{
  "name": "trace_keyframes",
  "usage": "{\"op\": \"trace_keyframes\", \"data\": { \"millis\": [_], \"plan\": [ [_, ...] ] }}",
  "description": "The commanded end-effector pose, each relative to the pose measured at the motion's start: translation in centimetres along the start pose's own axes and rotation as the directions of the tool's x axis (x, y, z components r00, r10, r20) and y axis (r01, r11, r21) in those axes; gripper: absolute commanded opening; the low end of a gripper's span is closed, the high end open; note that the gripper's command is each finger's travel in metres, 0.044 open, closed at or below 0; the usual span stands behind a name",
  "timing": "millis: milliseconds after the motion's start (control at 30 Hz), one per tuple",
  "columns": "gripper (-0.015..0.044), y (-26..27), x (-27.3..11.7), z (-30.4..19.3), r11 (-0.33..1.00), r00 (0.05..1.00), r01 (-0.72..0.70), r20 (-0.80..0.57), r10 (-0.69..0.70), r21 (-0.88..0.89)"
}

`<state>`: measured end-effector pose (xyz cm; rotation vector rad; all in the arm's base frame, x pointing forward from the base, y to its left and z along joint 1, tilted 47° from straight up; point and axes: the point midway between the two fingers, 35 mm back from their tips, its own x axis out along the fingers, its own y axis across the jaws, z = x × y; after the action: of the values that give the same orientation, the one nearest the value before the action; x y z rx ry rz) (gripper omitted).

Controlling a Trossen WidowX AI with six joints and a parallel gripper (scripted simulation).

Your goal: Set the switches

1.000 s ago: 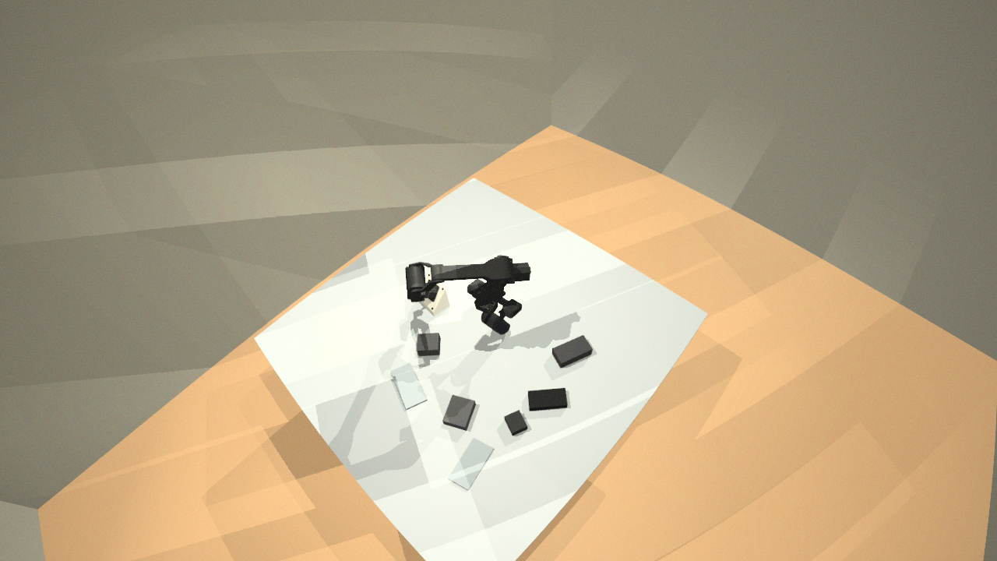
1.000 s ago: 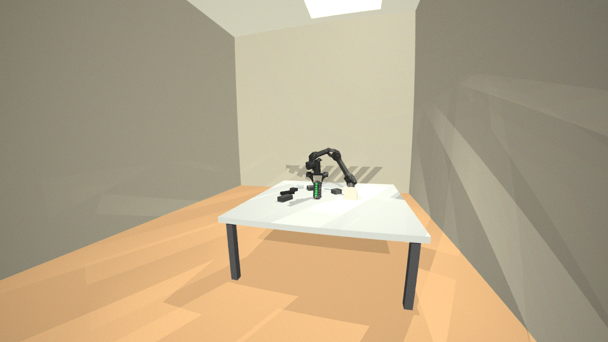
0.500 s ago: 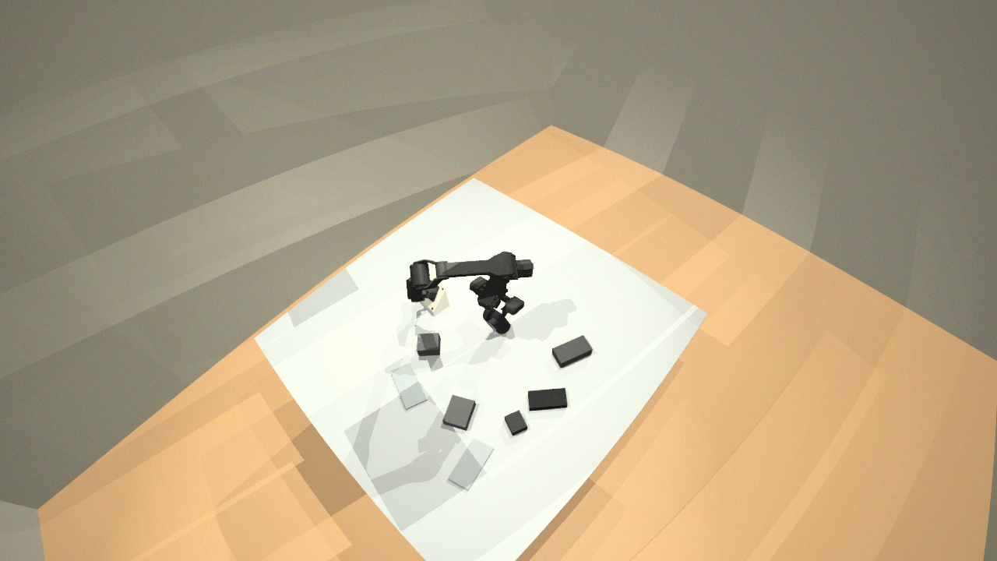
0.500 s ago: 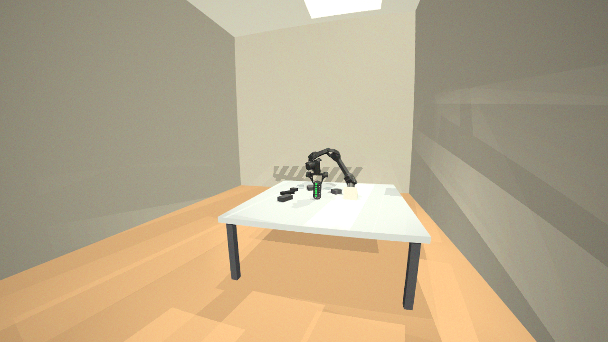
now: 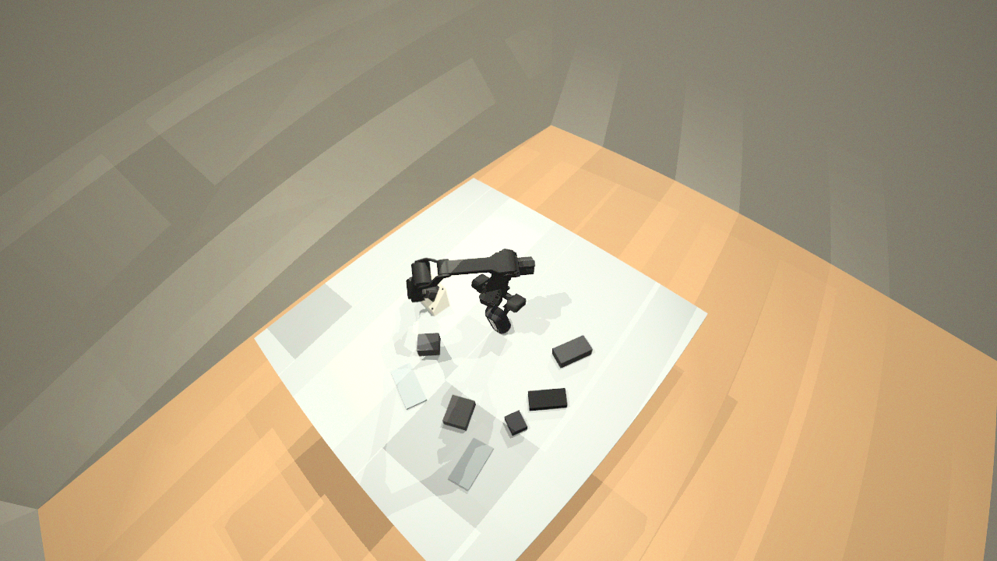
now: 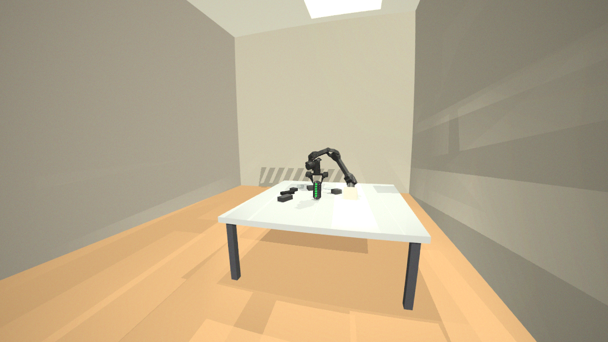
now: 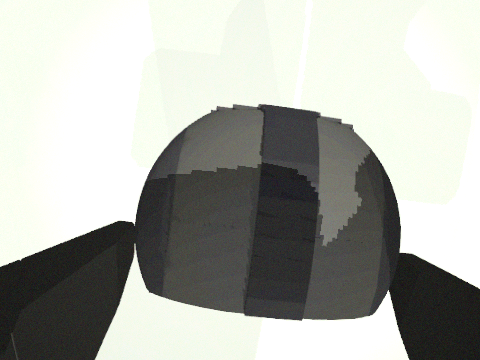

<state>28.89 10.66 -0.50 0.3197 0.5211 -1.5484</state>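
Dark grey controller unit (image 5: 498, 320) (image 6: 314, 191) (image 7: 210, 240) clamped on end in my gripper (image 5: 497, 310) (image 6: 317, 182) (image 7: 267, 255), I should rotate it slowly, exposing its underside label without slippage.

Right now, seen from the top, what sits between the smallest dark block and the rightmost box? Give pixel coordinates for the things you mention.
A long black box (image 5: 547, 399) (image 6: 287, 192), as the top view shows.
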Motion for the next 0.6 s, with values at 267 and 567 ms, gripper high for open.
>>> {"op": "trace_keyframes", "data": {
  "millis": [267,567],
  "plan": [
    [0.0336,0.0,-0.3,-1.2,1.000,0.999,0.001,-0.036,0.000,0.003],
    [0.0336,0.0,-0.5,-1.9,1.000,0.998,0.001,-0.057,0.000,0.003]
  ]
}}
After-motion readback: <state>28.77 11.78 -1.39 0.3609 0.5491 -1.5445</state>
